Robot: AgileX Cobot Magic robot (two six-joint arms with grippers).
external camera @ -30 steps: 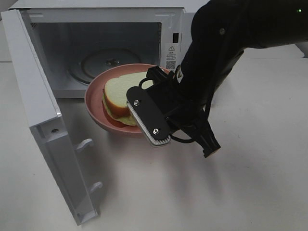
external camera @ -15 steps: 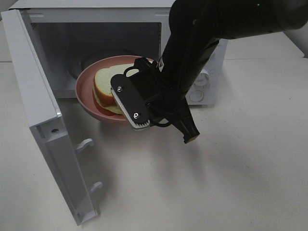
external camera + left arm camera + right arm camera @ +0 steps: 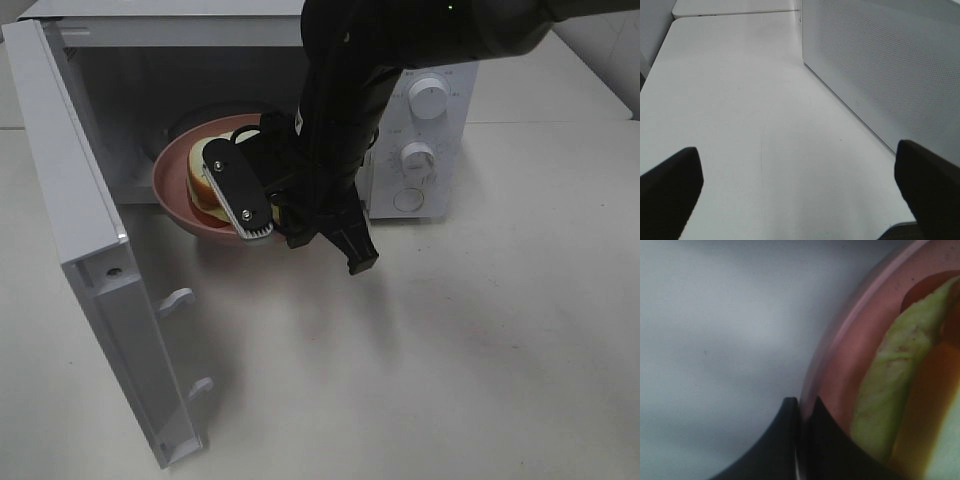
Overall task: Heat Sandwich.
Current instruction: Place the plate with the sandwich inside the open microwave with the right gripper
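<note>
The sandwich [image 3: 203,163], white bread with a tan crust and green filling, lies on a round pink plate [image 3: 172,192]. The plate hangs at the mouth of the open microwave [image 3: 425,110], partly inside the cavity. My right gripper [image 3: 255,222] is shut on the plate's near rim. In the right wrist view the fingertips [image 3: 790,412] pinch the pink rim [image 3: 837,357], with the sandwich's green filling [image 3: 880,400] just beyond. My left gripper [image 3: 800,200] stands open over bare table and holds nothing. It does not show in the exterior high view.
The microwave door [image 3: 90,250] swings out wide on the left, with its latch hooks facing the table's middle. Its perforated outer face [image 3: 880,65] stands close beside my left gripper. The two control knobs [image 3: 425,100] sit right of the cavity.
My right arm has carried the plate and sandwich left and back, from in front of the microwave into its opening. The left gripper has stayed open.
</note>
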